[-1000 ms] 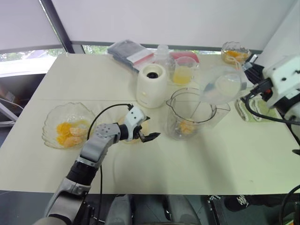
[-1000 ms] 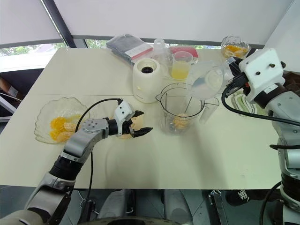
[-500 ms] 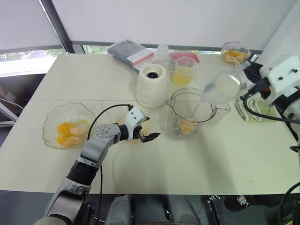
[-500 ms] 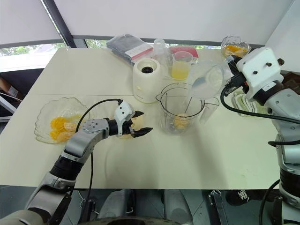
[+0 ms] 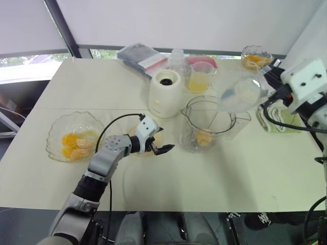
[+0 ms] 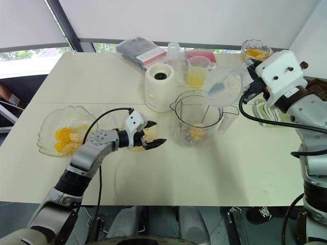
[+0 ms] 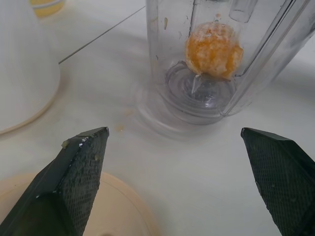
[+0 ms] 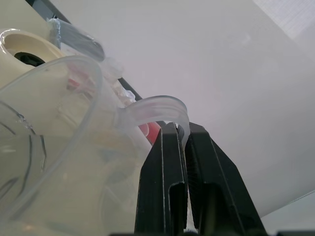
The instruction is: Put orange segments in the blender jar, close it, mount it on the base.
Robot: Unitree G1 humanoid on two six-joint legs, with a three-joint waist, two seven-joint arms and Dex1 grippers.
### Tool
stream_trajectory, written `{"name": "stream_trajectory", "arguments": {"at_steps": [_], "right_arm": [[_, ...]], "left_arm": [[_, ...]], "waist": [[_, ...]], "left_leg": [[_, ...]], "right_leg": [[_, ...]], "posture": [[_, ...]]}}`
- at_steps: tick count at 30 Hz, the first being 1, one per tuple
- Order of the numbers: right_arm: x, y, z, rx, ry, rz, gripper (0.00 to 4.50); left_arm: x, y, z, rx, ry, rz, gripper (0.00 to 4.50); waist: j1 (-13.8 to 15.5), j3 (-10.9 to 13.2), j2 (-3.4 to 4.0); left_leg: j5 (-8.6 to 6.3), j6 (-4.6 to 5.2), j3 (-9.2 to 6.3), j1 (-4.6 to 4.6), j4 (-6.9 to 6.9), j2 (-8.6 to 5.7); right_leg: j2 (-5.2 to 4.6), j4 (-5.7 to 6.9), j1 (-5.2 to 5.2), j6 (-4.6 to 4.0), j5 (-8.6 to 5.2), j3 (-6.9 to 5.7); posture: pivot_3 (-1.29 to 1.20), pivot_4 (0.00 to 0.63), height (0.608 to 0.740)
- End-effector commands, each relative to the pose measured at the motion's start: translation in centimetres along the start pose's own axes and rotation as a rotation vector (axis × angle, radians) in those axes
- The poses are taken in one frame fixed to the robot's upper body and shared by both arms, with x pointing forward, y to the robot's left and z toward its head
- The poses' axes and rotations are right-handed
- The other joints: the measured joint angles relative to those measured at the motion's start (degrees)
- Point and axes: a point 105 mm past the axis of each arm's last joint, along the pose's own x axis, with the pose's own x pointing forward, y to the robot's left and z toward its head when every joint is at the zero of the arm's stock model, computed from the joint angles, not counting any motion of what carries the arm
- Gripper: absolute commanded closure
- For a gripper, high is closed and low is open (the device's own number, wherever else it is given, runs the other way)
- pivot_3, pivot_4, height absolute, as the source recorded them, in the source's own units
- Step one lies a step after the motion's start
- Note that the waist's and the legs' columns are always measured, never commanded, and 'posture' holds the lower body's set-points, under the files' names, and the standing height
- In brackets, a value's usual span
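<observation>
On the cream table (image 5: pixel 219 178), the clear plastic blender jar (image 5: pixel 191 133) stands just right of the left gripper (image 5: pixel 164 139), whose black fingers are spread apart. The right gripper (image 8: pixel 185 129) pinches the handle of a translucent plastic jug (image 5: pixel 240 93), holding it tilted above the jar's right rim. One orange segment (image 7: pixel 214 49) lies at the jar's bottom.

No writing, brand or number could be read anywhere. The grey packet (image 5: pixel 142 55) at the far side of the table (image 5: pixel 230 173) bore a red and white label, its print too small to make out.
</observation>
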Motion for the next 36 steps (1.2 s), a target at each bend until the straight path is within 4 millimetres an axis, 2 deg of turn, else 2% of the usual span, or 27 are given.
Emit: {"name": "stream_trajectory", "arguments": {"at_steps": [1,15,20,32,36], "right_arm": [[-0.2,-1.2,1.9,-0.058,-0.066,-0.046,4.48],[-0.1,-1.1,2.0,-0.101,-0.067,-0.046,4.48],[-0.1,-1.6,1.8,0.013,-0.069,-0.082,4.48],[0.2,-3.4,1.1,0.408,-0.035,-0.167,4.48],[0.1,-3.5,0.2,0.541,0.01,-0.18,4.48]], "left_arm": [[-0.1,0.1,1.0,0.036,-0.035,0.006,0.0],[-0.1,0.0,1.0,0.034,-0.036,0.008,0.0],[-0.1,0.0,1.0,0.034,-0.036,0.007,0.0],[-0.1,-0.2,1.0,0.031,-0.036,0.004,0.0],[-0.2,-0.2,1.0,0.029,-0.032,0.005,0.0]], "waist": [[0.0,0.0,0.0],[0.0,0.0,0.0],[-0.03,0.0,0.0],[-0.04,-0.01,0.01],[-0.01,-0.01,0.02]], "left_leg": [[0.0,0.0,0.0,0.0,0.0,0.0],[0.0,0.0,0.0,0.0,0.01,0.0],[0.0,0.0,0.0,0.0,0.02,0.0],[0.0,0.0,-0.01,0.0,0.03,0.03],[0.0,0.0,-0.02,0.0,0.03,0.06]], "right_leg": [[0.0,0.0,0.0,0.0,0.0,0.0],[0.0,0.01,0.0,0.0,0.0,0.0],[0.0,0.02,0.0,0.0,0.0,0.0],[-0.01,0.05,0.0,0.0,0.01,0.0],[-0.01,0.05,0.0,0.0,0.01,0.0]], "posture": [[0.0,0.15,0.74],[0.0,0.15,0.74],[0.0,0.15,0.74],[0.0,0.15,0.74],[0.0,0.15,0.74]]}}
